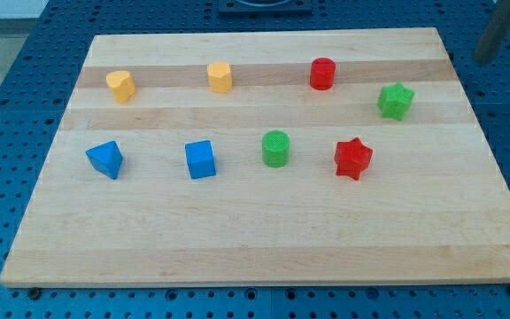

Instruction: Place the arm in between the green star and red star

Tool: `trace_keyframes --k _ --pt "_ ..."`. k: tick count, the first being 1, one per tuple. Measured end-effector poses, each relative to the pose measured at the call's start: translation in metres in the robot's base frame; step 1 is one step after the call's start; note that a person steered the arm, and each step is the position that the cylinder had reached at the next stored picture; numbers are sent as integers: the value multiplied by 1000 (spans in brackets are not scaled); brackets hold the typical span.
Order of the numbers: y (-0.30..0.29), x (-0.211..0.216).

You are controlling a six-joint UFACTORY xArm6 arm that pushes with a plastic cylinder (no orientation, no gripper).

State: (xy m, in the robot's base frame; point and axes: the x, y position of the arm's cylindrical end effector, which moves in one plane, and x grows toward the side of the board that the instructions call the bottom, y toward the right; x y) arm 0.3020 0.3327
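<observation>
Tip [483, 58] sits upper right, off your board [264, 239], above green star [396, 100]; red star [353, 158] lower. No pincer to read.

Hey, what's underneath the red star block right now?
The red star-shaped block rests directly on the light wooden board. Only bare wood shows around it; the patch under it is covered. My tip is off the board, at the view's top right.

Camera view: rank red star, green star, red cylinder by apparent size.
1. red star-shaped block, largest.
2. green star-shaped block, slightly smaller, but it sits nearer the view's top, so perspective may explain it.
3. red cylinder block, smallest-looking and nearest the top; unsure too.
</observation>
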Motion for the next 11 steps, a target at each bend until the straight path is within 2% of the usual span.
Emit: trace_keyframes --k 1,2,3,4,5,7,8,10,11 --pt "-27 18" --pt "-12 35" --pt "2 91" --pt "-55 98" --pt "-87 101" --pt "-102 101" --pt "-157 132" --pt "-177 155" --pt "-182 143"
